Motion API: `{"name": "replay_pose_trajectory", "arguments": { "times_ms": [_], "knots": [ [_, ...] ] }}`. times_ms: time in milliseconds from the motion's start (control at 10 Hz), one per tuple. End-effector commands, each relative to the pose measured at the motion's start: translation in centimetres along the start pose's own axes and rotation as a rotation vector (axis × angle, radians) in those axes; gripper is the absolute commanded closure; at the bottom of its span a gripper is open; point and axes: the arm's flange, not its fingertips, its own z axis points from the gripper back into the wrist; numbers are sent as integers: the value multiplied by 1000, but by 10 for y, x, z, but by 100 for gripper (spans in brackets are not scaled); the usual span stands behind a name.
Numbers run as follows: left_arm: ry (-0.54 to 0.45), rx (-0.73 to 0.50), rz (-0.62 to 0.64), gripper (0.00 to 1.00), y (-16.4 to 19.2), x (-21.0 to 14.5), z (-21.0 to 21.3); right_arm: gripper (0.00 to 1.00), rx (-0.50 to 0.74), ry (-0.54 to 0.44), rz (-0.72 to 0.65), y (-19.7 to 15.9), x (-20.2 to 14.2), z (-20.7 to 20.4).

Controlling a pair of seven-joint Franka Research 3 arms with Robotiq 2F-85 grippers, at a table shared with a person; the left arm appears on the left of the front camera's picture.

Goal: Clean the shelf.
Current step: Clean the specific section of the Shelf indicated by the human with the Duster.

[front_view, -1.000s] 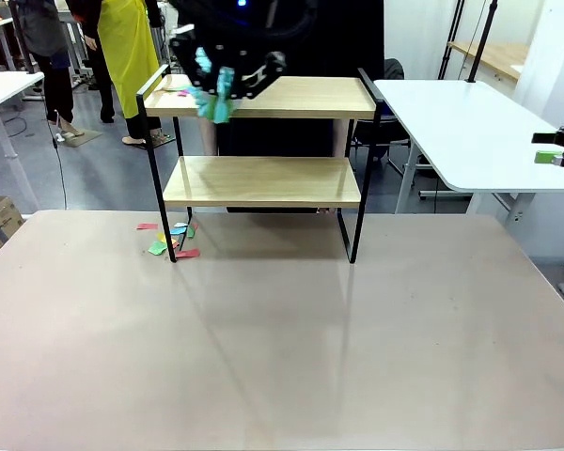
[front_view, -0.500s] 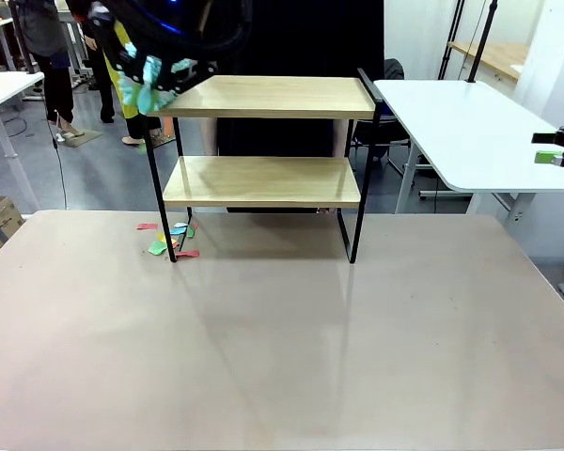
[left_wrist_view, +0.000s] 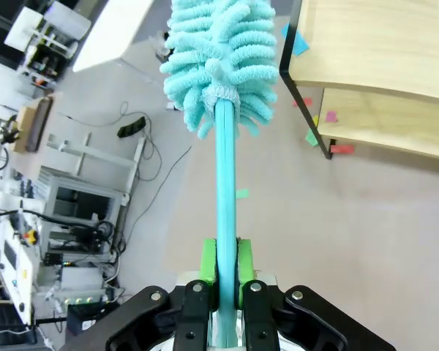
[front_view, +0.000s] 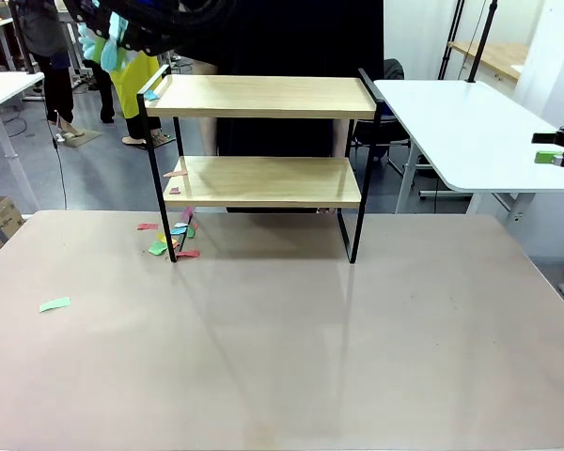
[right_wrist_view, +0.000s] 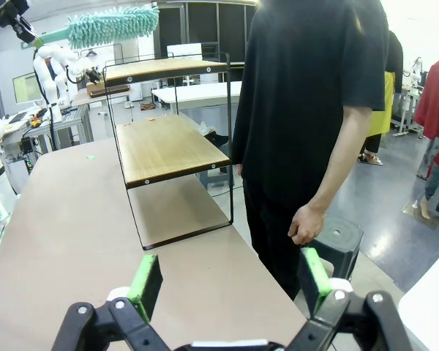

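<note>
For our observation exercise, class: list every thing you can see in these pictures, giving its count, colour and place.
shelf: one, light wood boards in a black frame, far side of the table
table: one, beige, under the shelf
white table: one, to the right
duster: one, teal, raised left of the shelf's top board
paper scraps: several, mixed colours, by the shelf's left front foot; a few on the boards' left ends
green scrap: one, on the table farther left
stool: one, black, beside the person
person: one, black shirt, behind the shelf
left gripper: shut on the duster's handle
right gripper: open, empty
</note>
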Motion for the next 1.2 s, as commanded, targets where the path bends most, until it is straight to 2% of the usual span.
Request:
{"name": "replay_pose_trajectory", "arguments": {
  "times_ms": [0, 300, 400, 800, 1100],
  "knots": [
    [30, 18, -3, 87, -4, 6, -12, 0, 2, -2, 7, 1, 4, -2],
    [28, 15, -10, 87, -9, 7, -16, 0, 2, -2, 7, 1, 4, -2],
    [-29, -44, -50, 87, 7, 6, -18, 0, 2, -2, 7, 1, 4, -2],
    [-158, -374, -142, 87, 73, -3, -27, 0, 2, -2, 7, 1, 4, -2],
    [-255, -702, -274, 87, 128, -16, -32, 0, 2, -2, 7, 1, 4, -2]
  ]
}}
